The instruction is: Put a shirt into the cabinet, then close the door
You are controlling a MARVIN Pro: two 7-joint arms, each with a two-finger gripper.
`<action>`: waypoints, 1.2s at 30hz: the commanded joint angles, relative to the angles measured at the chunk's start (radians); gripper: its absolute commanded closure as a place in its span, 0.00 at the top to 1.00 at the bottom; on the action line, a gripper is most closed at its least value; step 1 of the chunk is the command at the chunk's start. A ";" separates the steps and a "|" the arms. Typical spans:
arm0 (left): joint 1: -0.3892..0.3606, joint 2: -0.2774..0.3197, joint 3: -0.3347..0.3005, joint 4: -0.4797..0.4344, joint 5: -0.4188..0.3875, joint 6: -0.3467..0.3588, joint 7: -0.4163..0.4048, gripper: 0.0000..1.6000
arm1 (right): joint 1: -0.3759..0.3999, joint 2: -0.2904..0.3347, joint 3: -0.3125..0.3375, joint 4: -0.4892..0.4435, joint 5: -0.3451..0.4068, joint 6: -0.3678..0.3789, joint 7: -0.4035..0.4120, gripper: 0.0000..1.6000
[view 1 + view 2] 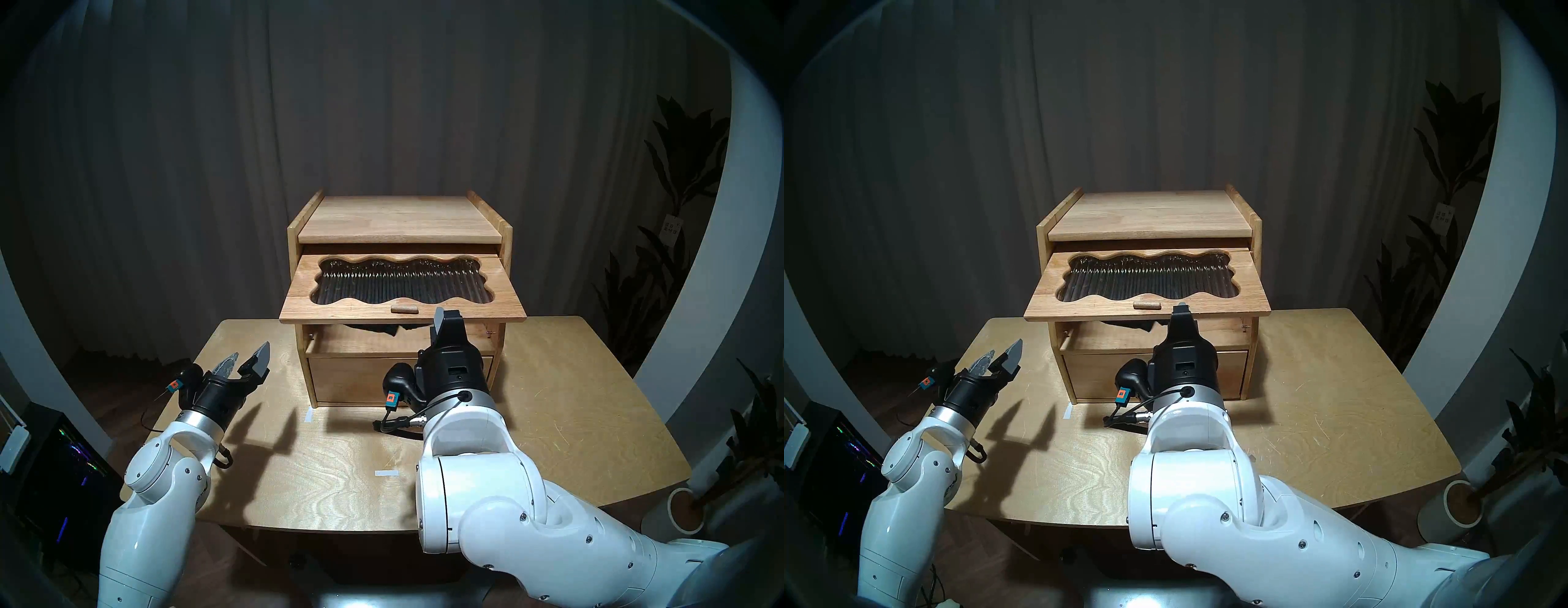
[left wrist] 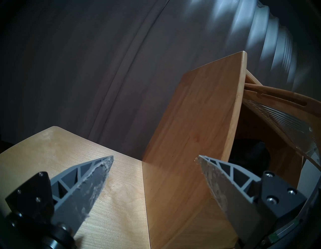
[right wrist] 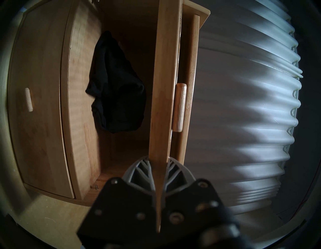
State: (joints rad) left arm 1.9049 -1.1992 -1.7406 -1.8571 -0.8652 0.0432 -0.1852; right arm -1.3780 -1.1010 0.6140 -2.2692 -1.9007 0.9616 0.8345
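The shirt (image 3: 118, 90) lies as a dark bundle on the floor of the cabinet (image 1: 394, 212) compartment, so the step in hand looks to be lowering the door (image 1: 403, 297), which stands raised about level. The right gripper (image 3: 159, 167) is clamped on the door's near edge, just right of the peg handle (image 1: 404, 308); it should swing down along the hinge arc without twisting. The left gripper (image 1: 246, 361) hangs empty with jaws wide, left of the cabinet, well clear.

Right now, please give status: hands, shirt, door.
Right hand shut on door edge, door raised. Left hand open, empty. Shirt inside cabinet. Nothing blocks door.
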 commanded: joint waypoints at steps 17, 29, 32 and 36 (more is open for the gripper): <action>0.001 0.010 -0.018 -0.015 -0.018 -0.006 -0.020 1.00 | -0.011 -0.022 0.023 -0.012 0.095 -0.002 0.053 0.00; -0.007 0.017 -0.016 0.011 -0.017 -0.005 -0.023 1.00 | -0.054 -0.020 0.037 0.017 0.249 -0.002 0.037 0.00; -0.008 0.018 -0.014 0.012 -0.017 -0.005 -0.023 1.00 | -0.047 -0.048 0.059 -0.009 0.287 -0.002 0.010 0.00; -0.009 0.018 -0.012 0.017 -0.017 -0.003 -0.022 1.00 | -0.025 -0.094 0.109 -0.092 0.338 -0.002 -0.024 0.00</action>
State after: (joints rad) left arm 1.9113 -1.1849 -1.7544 -1.8297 -0.8847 0.0436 -0.2036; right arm -1.4327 -1.1278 0.6706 -2.2625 -1.6033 0.9613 0.8521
